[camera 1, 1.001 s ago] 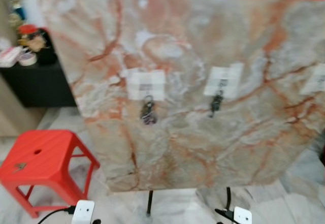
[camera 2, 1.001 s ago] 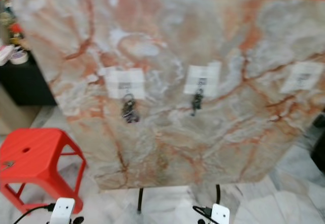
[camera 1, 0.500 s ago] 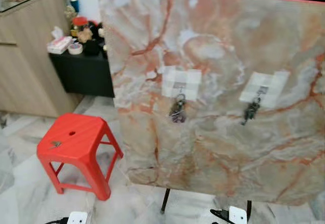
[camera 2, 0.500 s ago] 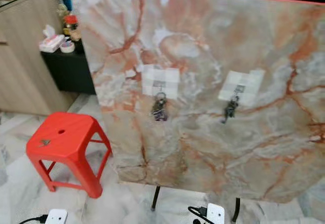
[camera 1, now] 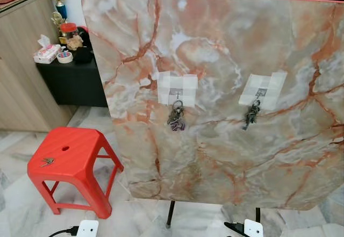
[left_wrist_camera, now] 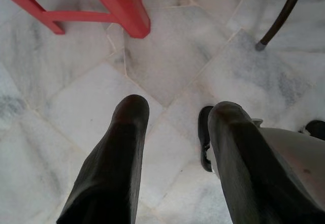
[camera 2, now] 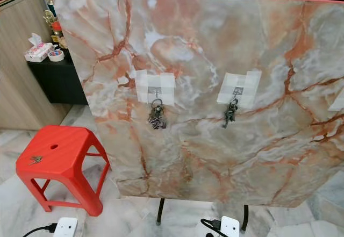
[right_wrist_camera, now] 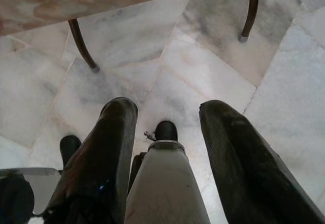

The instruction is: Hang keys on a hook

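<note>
**Loose keys lie low and to the left; both tools hang empty**

A marble-patterned board stands upright on thin dark legs and fills most of the head views. Two taped hook patches sit on its face: the left hook carries a key bunch, and the middle hook carries a smaller bunch. At the right edge of the right eye view, a third patch is cut off by the frame; whether it is free I cannot tell.

To the left of the board, well below the hooks, stands a red stool. On its seat, near the left front corner, lies a small set of keys, its long axis running roughly side to side.

The left tool points down at the marble floor with its fingers spread and nothing between them; a stool leg is just ahead of it. The right tool is likewise spread and empty over the floor by the board's legs.

The stool keys lie on the left arm's side, so that arm is likely the nearer one for the pick.
</note>
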Available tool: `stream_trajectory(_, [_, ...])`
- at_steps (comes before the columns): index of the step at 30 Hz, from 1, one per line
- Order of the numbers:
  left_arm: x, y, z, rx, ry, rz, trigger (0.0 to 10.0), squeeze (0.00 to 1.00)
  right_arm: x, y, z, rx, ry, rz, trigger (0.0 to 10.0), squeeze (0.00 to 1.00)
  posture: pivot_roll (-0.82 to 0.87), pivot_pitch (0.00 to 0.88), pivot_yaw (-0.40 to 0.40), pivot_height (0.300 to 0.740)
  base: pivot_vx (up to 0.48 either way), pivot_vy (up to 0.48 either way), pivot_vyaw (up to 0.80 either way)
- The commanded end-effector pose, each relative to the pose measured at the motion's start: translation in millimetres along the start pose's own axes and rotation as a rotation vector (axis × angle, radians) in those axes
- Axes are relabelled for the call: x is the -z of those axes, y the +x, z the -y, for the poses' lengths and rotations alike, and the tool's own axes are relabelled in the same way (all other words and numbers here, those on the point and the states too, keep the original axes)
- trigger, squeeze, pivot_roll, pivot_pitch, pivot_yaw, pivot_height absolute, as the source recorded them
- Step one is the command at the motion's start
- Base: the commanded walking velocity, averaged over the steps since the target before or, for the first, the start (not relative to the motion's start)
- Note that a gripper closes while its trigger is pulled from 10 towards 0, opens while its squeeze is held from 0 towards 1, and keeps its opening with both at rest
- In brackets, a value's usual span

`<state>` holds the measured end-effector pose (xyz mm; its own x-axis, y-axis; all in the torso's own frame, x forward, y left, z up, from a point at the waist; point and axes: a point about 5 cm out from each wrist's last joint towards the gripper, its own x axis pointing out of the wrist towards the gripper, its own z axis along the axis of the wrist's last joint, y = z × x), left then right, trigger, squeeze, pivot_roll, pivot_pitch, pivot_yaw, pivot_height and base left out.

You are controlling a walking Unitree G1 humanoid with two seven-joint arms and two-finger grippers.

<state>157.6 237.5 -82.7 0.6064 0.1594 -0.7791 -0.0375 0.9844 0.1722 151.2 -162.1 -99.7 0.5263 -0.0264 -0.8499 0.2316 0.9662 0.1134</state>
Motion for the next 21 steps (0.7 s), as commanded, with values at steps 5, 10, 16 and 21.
stream_trajectory(5, [2.5,-0.4,-0.8,-0.007,0.001,-0.014,10.0,0.00,2.0,-0.3,0.6,0.001,-0.061,-0.014,10.0,0.00,0.09,0.000,-0.066,0.740,0.000,0.000,0.74])
stream_trajectory(10, [3.6,-0.7,-1.3,-0.010,-0.001,-0.020,10.0,0.00,2.8,-0.5,1.0,-0.006,-0.032,-0.015,10.0,0.00,0.09,0.000,-0.067,0.740,0.000,0.000,0.09])
stream_trajectory(16, [4.1,-0.7,-1.2,-0.011,-0.005,-0.024,10.0,0.00,3.1,-0.3,-0.9,-0.017,-0.043,-0.022,10.0,0.00,0.09,0.000,-0.065,0.740,0.000,0.000,0.00])
stream_trajectory(21, [5.0,-0.9,-0.9,-0.012,-0.013,-0.026,10.0,0.00,3.7,-0.1,-4.3,-0.021,-0.043,-0.028,10.0,0.00,0.09,0.000,-0.063,0.740,0.000,0.166,0.00])
